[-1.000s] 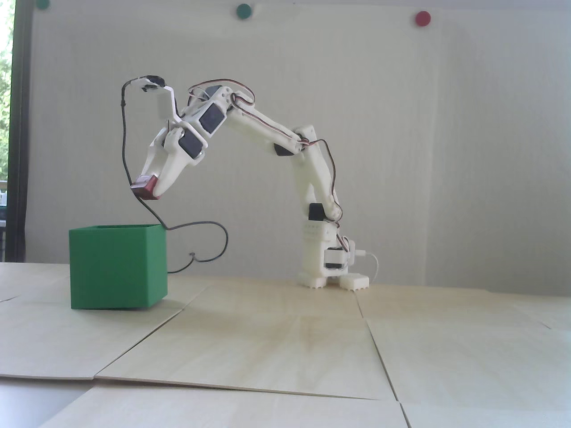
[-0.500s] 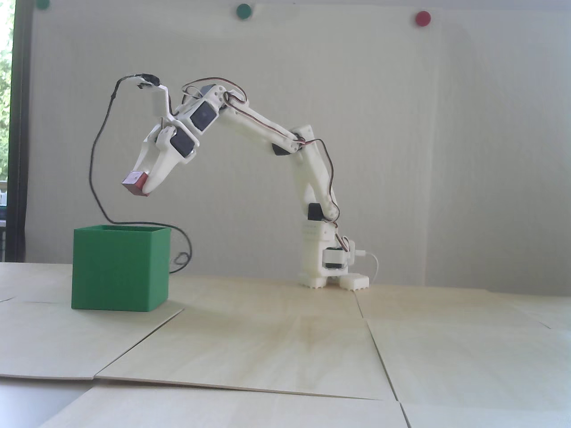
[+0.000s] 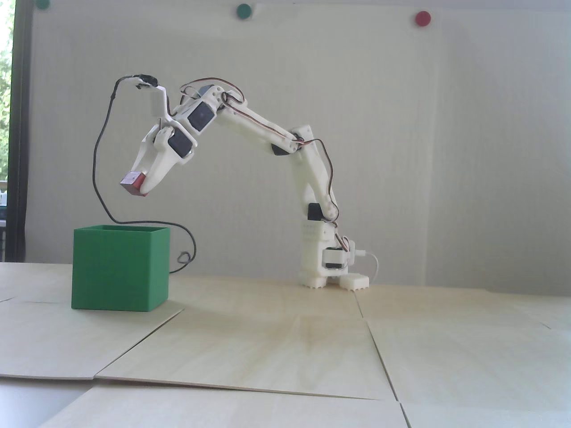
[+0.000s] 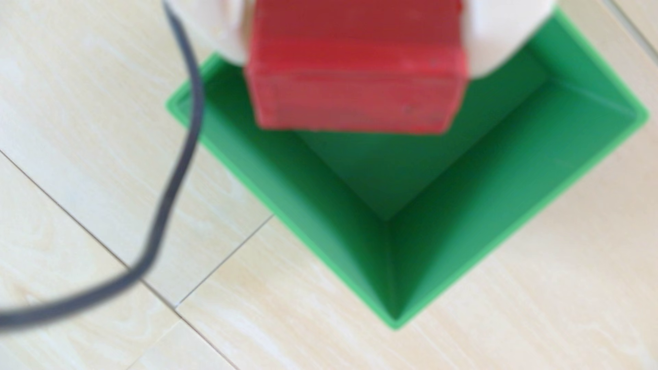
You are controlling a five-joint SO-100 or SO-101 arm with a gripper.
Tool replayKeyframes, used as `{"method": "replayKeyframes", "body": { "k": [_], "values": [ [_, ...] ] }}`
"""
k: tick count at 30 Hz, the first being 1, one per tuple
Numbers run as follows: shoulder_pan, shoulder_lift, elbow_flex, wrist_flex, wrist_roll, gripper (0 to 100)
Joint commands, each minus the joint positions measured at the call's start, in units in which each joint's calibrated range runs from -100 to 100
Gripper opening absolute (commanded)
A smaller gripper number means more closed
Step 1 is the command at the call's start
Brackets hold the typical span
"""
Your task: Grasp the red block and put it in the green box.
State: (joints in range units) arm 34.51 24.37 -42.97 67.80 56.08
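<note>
My white gripper [image 3: 139,186] is shut on the red block [image 3: 132,183] and holds it tilted in the air above the green box [image 3: 120,272], a clear gap over its open top. In the wrist view the red block [image 4: 356,67] sits between the two white fingertips [image 4: 498,39] at the top of the frame. Below it the open green box [image 4: 463,199] shows its bare floor and inner walls, seen corner-on. The block hangs over the box's opening.
A black camera cable [image 3: 100,178] loops from the wrist down behind the box; in the wrist view the cable [image 4: 171,178] runs along the box's left side. The arm's base [image 3: 328,263] stands at the back. Wooden panels [image 3: 285,339] with seams cover the table.
</note>
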Motion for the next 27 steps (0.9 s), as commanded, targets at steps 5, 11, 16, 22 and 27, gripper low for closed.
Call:
{"method": "replayKeyframes", "body": {
  "k": [5, 11, 16, 22, 27],
  "values": [
    [2.7, -7.9, -5.2, 2.4, 0.5, 2],
    [2.7, -8.0, -5.3, 3.1, 0.5, 2],
    [2.7, -7.1, -5.0, 2.5, 0.5, 2],
    [1.9, -7.0, -5.0, 2.4, 0.5, 2],
    [-1.2, -7.0, -5.0, 2.3, 0.1, 2]
  ]
}}
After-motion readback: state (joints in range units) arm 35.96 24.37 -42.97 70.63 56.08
